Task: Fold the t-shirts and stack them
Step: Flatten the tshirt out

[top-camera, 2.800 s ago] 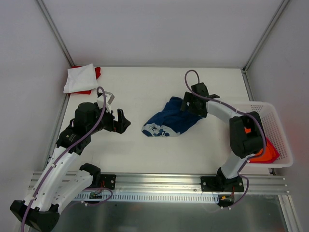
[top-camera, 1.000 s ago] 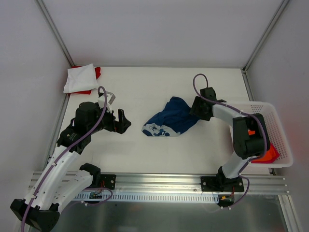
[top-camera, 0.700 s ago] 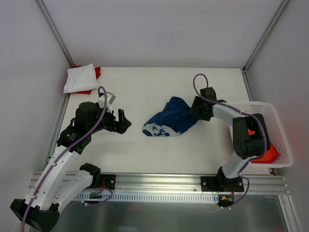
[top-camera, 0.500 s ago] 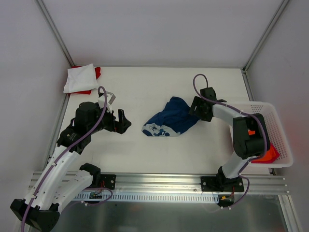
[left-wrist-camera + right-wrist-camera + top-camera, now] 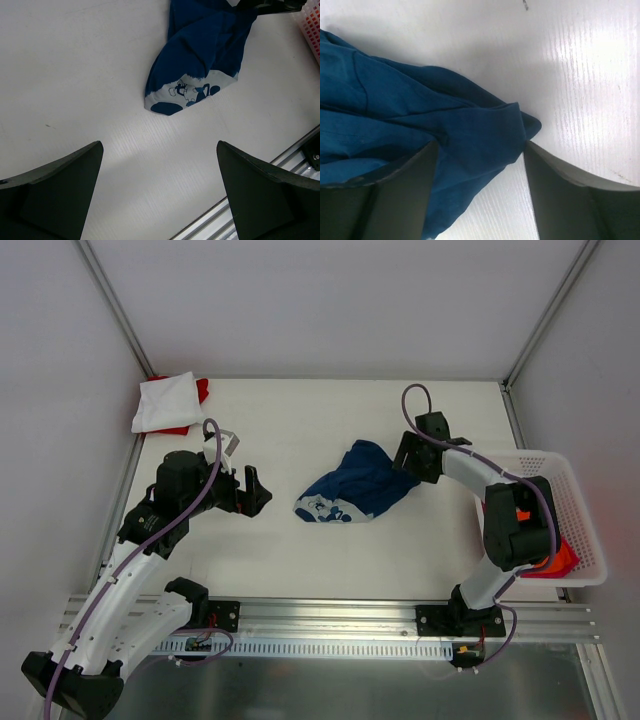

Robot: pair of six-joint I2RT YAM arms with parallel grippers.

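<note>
A crumpled navy blue t-shirt [image 5: 360, 485] with a pale cartoon print lies mid-table. My right gripper [image 5: 413, 460] is at its right edge, open. In the right wrist view the fingers straddle a corner of the navy cloth [image 5: 420, 130], the right gripper [image 5: 480, 150] not pinching it. My left gripper [image 5: 255, 490] hovers open over bare table left of the shirt. The left wrist view shows the left gripper [image 5: 159, 165] with nothing between its fingers and the navy t-shirt [image 5: 200, 55] ahead. A folded white t-shirt [image 5: 165, 400] rests on a red one [image 5: 201, 390] at the back left.
A white lattice basket [image 5: 580, 490] stands at the table's right edge with an orange-red t-shirt [image 5: 555, 555] inside; its corner shows in the left wrist view as the basket [image 5: 312, 25]. A metal rail [image 5: 330, 615] runs along the near edge. Walls enclose the table.
The right gripper has slid from over the navy shirt to its right edge, then a little toward the back. The shirt barely shifted. The left arm has not moved.
</note>
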